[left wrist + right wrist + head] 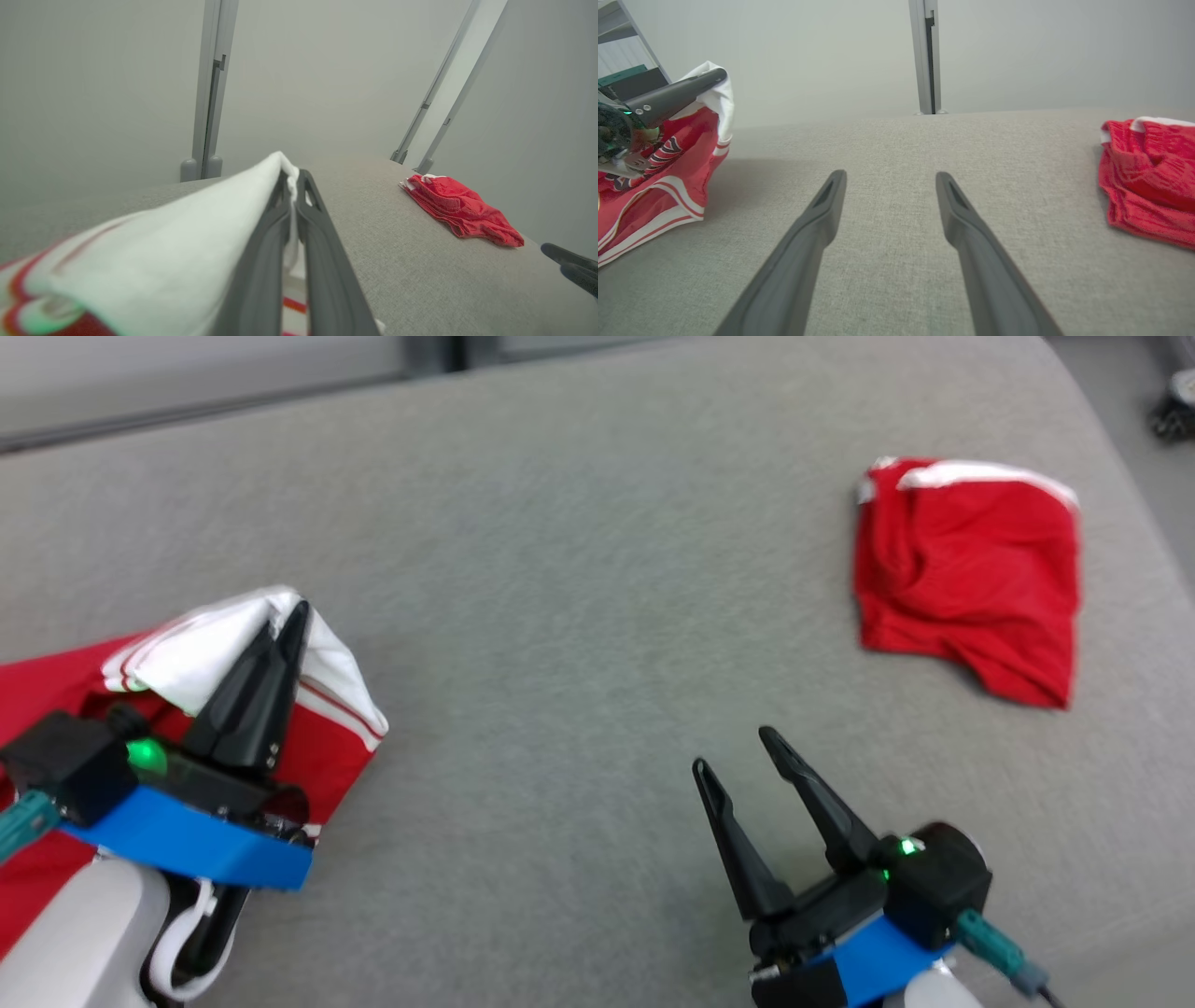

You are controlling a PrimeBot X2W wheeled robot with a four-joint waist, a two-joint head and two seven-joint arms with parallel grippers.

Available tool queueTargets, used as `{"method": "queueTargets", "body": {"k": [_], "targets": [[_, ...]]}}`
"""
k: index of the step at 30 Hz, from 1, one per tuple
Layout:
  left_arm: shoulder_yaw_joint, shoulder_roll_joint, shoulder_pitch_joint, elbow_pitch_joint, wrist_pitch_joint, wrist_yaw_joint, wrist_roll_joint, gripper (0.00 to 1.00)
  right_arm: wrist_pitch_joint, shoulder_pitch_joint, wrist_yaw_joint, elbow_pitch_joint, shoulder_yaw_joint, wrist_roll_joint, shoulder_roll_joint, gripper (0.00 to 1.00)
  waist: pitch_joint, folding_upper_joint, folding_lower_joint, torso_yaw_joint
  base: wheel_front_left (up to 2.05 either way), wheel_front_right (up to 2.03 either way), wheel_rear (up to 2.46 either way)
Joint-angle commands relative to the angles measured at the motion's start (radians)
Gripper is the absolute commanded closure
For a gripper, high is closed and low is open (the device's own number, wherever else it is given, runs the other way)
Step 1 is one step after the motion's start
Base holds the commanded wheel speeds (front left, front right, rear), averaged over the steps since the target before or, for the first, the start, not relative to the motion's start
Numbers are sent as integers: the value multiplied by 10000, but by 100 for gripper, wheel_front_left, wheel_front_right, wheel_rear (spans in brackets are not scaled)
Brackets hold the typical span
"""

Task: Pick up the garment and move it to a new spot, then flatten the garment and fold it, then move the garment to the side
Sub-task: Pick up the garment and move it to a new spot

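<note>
Head view: the left tool (288, 616) is clenched on the white hem of the red-and-white striped cloth garment (341, 747), at the left of the grey fabric counter (579, 569). Bare counter stretches to a crumpled red cloth bundle (971, 579) near its right edge.

Right wrist view: the right tool (889, 175) is released, above open counter.

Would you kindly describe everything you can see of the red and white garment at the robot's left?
The red and white garment looks like soft, thin jersey fabric: mostly red, with a broad white band edged by thin red stripes. It is bunched, not flat. The left gripper is shut on its white edge, holding that part up in a peak, while the rest drapes onto the grey surface at the robot's left.
</note>
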Motion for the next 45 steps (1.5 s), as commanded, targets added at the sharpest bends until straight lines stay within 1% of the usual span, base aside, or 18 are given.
{"method": "queueTargets", "body": {"k": [1, 5, 9, 13, 17, 18, 19, 20, 26, 32, 35, 36, 39, 43, 45], "targets": [[-78, 36, 84, -100, -28, 17, 93, 100, -6, 151, 1, -74, 2, 35, -39, 0, -279, 1, -1, -419, 0, 0, 0], [-450, 40, 64, -508, -26, 17, 438, 100, -6, 488, 1, -469, 158, 151, -35, 0, -86, 1, -1, -1131, 0, 0, 0], [-898, -78, -133, -900, -26, 17, 834, 100, -6, 749, 1, -775, 320, 212, -35, 0, 22, 1, -1, -1623, 0, 0, 0], [-1077, -253, -292, -1107, -26, 17, 1130, 100, -6, 879, 1, -959, 416, 232, -36, 0, 57, 1, -1, -1864, 0, 0, 0], [-795, -436, -209, -1008, -26, 17, 1411, 100, -6, 919, 1, -1031, 400, 242, -35, 0, 44, 1, -1, -1782, 0, 0, 0], [-679, -503, -134, -947, -26, 17, 1444, 80, -6, 899, 2, -1027, 359, 237, -33, 0, 24, 1, -1, -1690, 0, 0, 0], [-555, -523, -48, -834, -26, 17, 1434, 22, -4, 856, 2, -1012, 352, 220, -36, 0, 0, 1, -1, -1591, 0, 0, 0], [-331, -565, 62, -695, -26, 17, 1425, 0, -6, 805, 2, -981, 331, 208, -35, 0, -26, 1, -1, -1465, 0, 0, 0], [421, -921, 556, 242, -26, 18, 1347, 0, -6, 443, 2, -519, 24, 187, -35, 0, -366, 1, -1, -393, 0, 0, 0], [1734, -1374, 1242, 1192, -26, 18, 1260, 0, -6, 48, 2, 157, -103, 162, -38, 0, -862, 1, -1, 633, 0, 0, 0], [2416, -1707, 1644, 1593, -25, 17, 1358, 0, -6, -49, 2, 522, -243, 200, -39, 0, -1194, 1, -1, 1078, 0, 0, 0], [2668, -1825, 1813, 1737, -26, 17, 1404, 0, -6, -69, 2, 647, -263, 212, -39, 0, -1290, 1, -1, 1197, 0, 0, 0], [2965, -2180, 2223, 2072, -26, 17, 1661, 0, -6, -44, 2, 1051, -468, 295, -41, 0, -1716, 1, -1, 1518, 0, 0, 0], [3491, -2677, 2809, 2371, -26, 17, 2023, 0, -7, 72, 2, 1550, -628, 415, -41, 0, -2193, 1, -1, 1682, 0, 0, 0], [3590, -2820, 3086, 2455, -26, 17, 2270, 0, -6, 133, 2, 1747, -684, 428, -41, 0, -2357, 1, -1, 1715, 0, 0, 0]]}}
